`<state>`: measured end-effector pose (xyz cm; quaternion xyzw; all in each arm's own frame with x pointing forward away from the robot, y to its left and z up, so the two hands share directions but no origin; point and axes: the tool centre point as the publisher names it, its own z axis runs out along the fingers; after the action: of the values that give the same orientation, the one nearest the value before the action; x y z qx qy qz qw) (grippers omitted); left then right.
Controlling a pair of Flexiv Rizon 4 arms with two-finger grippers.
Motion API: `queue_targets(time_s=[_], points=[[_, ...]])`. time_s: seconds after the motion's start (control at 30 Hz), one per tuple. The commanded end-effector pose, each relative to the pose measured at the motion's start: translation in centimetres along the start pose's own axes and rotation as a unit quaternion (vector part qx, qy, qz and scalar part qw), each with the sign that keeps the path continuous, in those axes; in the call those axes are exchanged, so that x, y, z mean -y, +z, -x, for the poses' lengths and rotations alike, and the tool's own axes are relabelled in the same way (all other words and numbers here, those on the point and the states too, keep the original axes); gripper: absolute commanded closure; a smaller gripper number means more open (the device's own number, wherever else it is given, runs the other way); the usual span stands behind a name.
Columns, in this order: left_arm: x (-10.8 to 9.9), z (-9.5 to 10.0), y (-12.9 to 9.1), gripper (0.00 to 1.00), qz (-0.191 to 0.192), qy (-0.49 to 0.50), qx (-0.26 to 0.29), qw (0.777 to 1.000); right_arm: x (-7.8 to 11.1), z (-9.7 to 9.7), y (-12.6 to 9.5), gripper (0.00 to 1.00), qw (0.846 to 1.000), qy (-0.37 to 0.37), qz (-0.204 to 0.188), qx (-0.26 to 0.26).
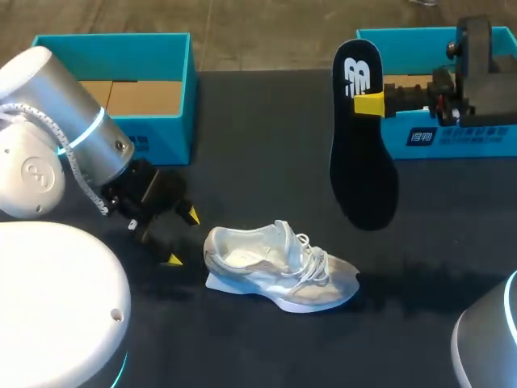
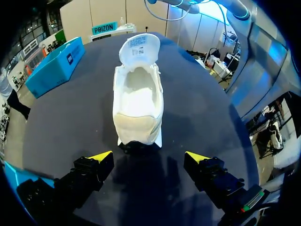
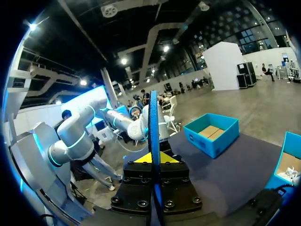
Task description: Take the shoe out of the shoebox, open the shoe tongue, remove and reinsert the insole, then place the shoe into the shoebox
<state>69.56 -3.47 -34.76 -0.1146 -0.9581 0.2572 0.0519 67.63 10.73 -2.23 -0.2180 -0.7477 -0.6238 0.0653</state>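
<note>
The two yellow fingers point(image 3: 141, 158) of the right gripper point(image 1: 369, 105) are squeezed onto a flat black foam insole point(image 1: 363, 162), one finger on each side. The insole hangs in the air with its wide toe end pointing down. It is up off the dark table point(image 1: 266, 145). In the right wrist view the insole shows only as a thin edge, standing straight up between the finger tips. The right gripper is in front of a bright blue open box with brown card inside point(image 1: 485, 145), at the far right of the table.

The left gripper point(image 1: 182, 237) has its fingers wide apart, and nothing is between them. It is low over the table. Just ahead of it sits a white lace-up sports shoe point(image 2: 138, 103). The shoe stands on its sole on the table, outside both boxes. Its heel points at the left gripper and its toe points away. The shoe's white tongue point(image 2: 138, 47) is pulled up and forward, so the inside is open to see.

A second bright blue open box point(image 1: 161, 133) sits at the far left of the table, well apart from the shoe.
</note>
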Motion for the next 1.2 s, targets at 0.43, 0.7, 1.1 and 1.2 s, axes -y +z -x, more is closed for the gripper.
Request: queue_targets(time_s=[0.43, 0.7, 1.1, 1.2], points=[[2.8, -0.3, -1.9, 0.00, 0.096, -0.032, -0.004, 0.995, -0.1, 0.1, 0.3, 1.00, 1.000, 0.001, -0.002, 0.000], [3.8, -0.6, -1.3, 0.00, 0.161, -0.033, 0.000, 0.986, -0.1, 0.1, 0.3, 1.00, 1.000, 0.001, -0.002, 0.000], [3.8, -0.6, 0.6, 0.00, 0.225, -0.045, 0.004, 0.973, -0.1, 0.1, 0.3, 1.00, 1.000, 0.001, -0.002, 0.000], [3.9, -0.5, 0.8, 0.00, 0.240, -0.045, 0.006, 0.970, -0.1, 0.1, 0.3, 1.00, 1.000, 0.001, -0.002, 0.000]])
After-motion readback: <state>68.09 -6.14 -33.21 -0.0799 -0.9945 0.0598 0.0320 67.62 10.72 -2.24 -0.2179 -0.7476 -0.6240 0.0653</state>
